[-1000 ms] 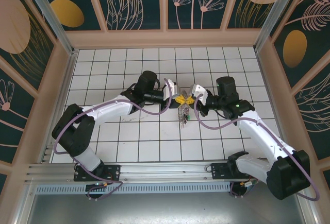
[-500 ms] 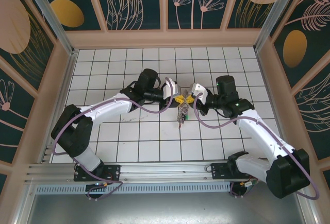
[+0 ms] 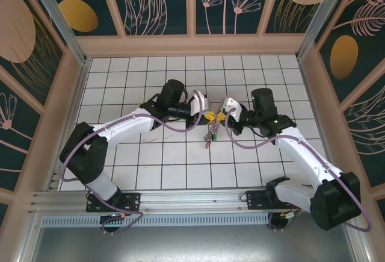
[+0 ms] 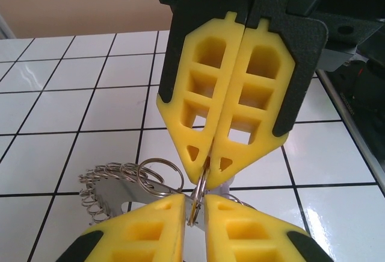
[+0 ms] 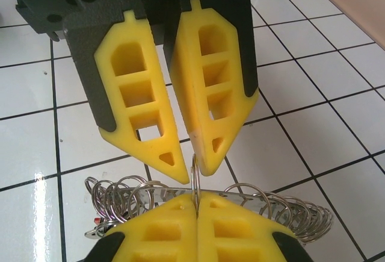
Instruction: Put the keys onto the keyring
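Note:
Both grippers meet tip to tip above the middle of the tiled floor, the left gripper coming from the left and the right gripper from the right. The keyring stands edge-on between them. My right gripper is shut on the keyring. My left gripper has its jaws nearly together round the ring's other side. The keys hang below in a bunch. Close up they show as silvery metal with several small split rings.
The white tiled floor stretches round the grippers on every side. Wooden walls with patterned panels close in the back and both sides. A metal rail with the arm bases runs along the near edge.
The hanging keys have swung slightly to the left. Both grippers stay together on the ring, barely shifted.

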Available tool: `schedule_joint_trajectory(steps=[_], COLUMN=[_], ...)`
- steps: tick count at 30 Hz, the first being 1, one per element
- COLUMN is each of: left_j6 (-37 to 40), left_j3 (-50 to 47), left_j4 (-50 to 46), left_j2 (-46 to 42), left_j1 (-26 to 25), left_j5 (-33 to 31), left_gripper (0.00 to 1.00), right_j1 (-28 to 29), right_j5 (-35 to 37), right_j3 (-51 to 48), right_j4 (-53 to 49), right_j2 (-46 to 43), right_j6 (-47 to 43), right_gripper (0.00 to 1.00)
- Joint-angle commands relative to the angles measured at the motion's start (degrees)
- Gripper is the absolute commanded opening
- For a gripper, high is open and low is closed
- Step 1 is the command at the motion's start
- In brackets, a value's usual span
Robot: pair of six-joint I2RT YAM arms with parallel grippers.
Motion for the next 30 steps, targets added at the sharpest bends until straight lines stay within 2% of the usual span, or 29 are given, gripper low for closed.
schedule_joint_trajectory(steps=[1,4,10,16,21,30], left_j6=[1.73,1.77,2.1,1.27,-3.23,-8.51], left_j3=[1.62,1.79,2.41,0.92,-2.97,-5.96], left_j4=[-1.96,-1.92,-1.8,0.49,9.17,17.35], left_j2=[-0.17,-0.28,-0.09,-0.54,-1.92,-2.15], left_j1=[-0.29,-0.3,-0.3,-0.28,-0.26,-0.19], left_j5=[1.36,1.55,2.09,3.42,4.34,5.79], left_gripper=[0.17,0.15,0.0,0.0,0.0,0.0], right_j1=[0.21,0.22,0.23,0.13,-0.18,-1.51], right_j5=[-2.19,-2.22,-2.88,-2.58,-2.81,-3.33], right_j3=[2.56,2.76,2.29,0.41,-1.47,-3.62], right_j4=[2.11,2.12,3.71,5.37,6.33,7.58], right_j2=[-0.43,-0.33,-0.74,-1.88,-1.92,-2.61], right_j6=[-0.57,-0.56,0.22,0.56,0.56,0.71], right_gripper=[0.0,0.0,0.0,0.0,0.09,0.15])
